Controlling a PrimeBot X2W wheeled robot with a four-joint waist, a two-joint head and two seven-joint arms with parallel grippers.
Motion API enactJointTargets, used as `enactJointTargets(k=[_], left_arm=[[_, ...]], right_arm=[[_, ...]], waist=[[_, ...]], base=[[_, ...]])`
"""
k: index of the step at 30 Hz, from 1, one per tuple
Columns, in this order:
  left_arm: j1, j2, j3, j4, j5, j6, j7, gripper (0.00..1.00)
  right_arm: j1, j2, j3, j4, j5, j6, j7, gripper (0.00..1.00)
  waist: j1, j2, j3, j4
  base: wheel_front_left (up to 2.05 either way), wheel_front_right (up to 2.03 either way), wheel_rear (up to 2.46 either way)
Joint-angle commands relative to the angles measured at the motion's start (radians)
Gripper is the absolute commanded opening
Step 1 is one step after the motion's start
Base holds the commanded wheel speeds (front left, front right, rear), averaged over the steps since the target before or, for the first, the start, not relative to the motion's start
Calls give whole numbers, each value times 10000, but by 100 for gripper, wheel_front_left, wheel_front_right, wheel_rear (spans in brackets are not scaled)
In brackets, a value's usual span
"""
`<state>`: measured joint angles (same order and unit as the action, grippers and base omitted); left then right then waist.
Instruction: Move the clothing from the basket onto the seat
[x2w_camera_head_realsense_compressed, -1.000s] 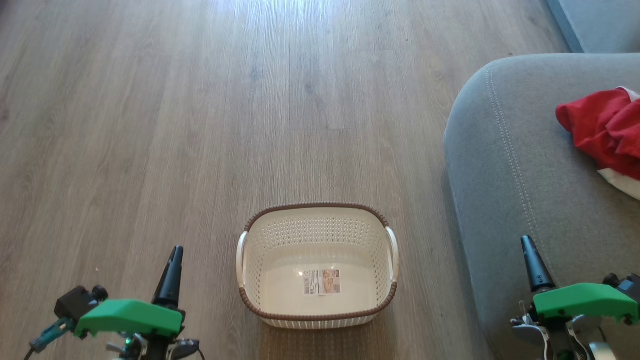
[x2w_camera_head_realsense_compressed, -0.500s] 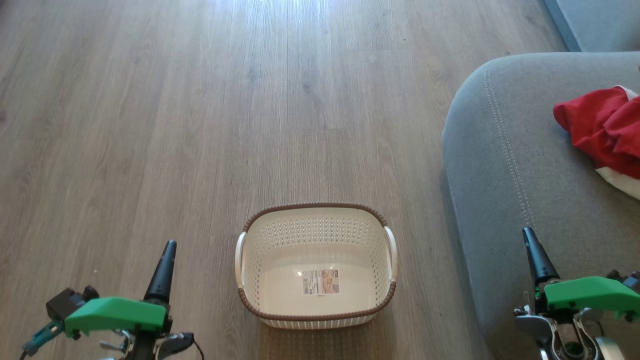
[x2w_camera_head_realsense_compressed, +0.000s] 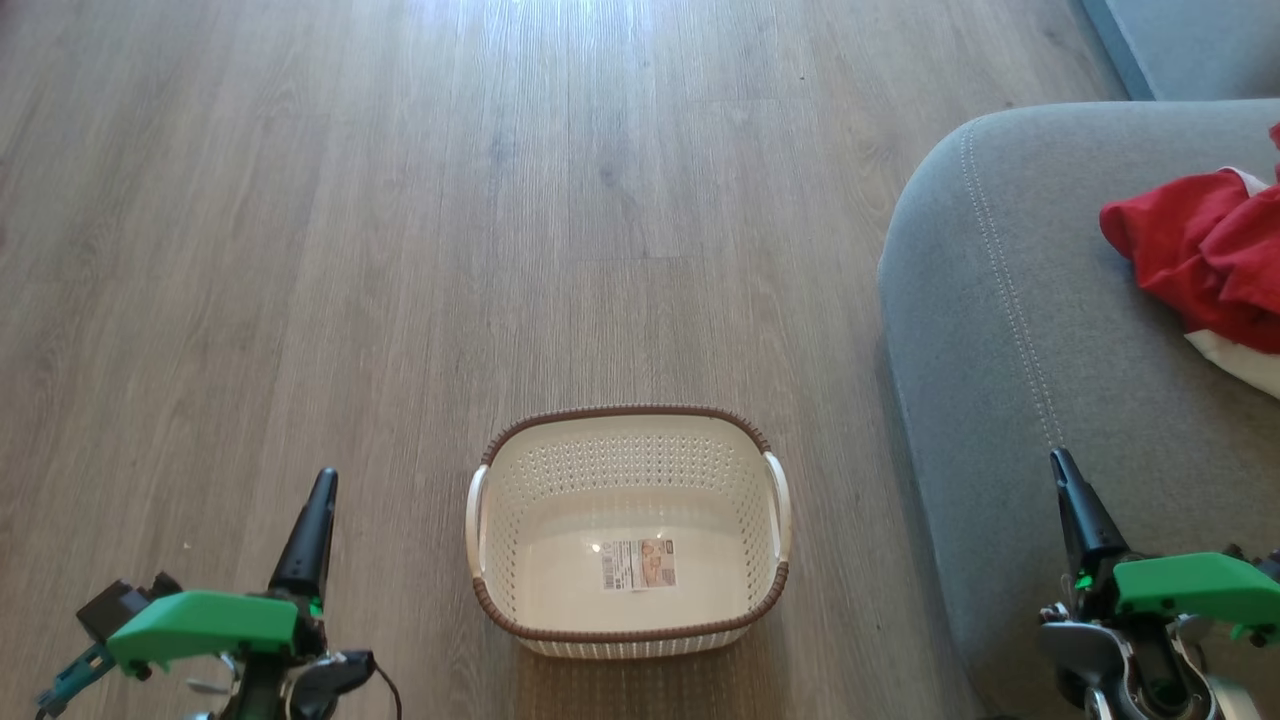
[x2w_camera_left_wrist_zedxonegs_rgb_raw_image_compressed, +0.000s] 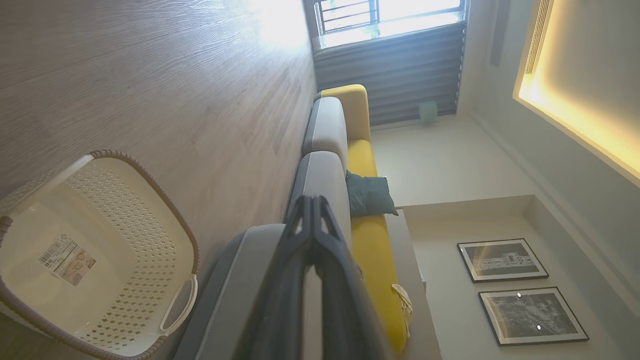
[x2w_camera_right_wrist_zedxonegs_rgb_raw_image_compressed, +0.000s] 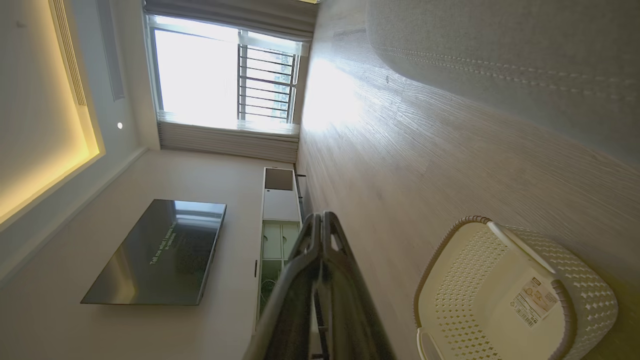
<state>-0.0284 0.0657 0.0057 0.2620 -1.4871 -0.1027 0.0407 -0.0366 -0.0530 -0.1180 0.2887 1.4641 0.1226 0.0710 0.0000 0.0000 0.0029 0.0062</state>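
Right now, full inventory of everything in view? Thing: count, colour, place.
basket: 1, cream-white with brown rim, on the floor ahead, empty
label: 1, white, basket bottom
clothing: one heap, red with white, on the seat at head view's right edge
seat: 1, grey, right of basket
floor: grey-brown wood planks
sofa back: 1, yellow, left wrist view
cushion: 1, teal, against sofa back
framed pictures: 2, black frames, wall
TV: 1, dark, wall, right wrist view
window: 1, bright, far wall
left gripper: dark fingers, shut, empty, lower left
right gripper: dark fingers, shut, empty, lower right, over seat
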Motion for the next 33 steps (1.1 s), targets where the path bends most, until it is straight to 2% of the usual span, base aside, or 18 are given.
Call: enactJointTargets(k=[1, 12, 33], left_arm=[[-612, 130, 420, -272, -300, -89, 74, 0], [-761, 122, 693, -188, -1510, -276, 411, 0], [-770, 63, 781, -182, -1465, -280, 483, 0]], right_arm=[[-600, 11, 144, -390, 302, 74, 100, 0], [-712, 27, 33, -439, 1413, 81, 424, 0], [-714, 28, 31, -439, 1435, 81, 431, 0]], waist=[[0, 0, 0, -6], [0, 0, 2, -61], [0, 0, 2, -62]], base=[[0, 0, 0], [0, 0, 0], [0, 0, 0]])
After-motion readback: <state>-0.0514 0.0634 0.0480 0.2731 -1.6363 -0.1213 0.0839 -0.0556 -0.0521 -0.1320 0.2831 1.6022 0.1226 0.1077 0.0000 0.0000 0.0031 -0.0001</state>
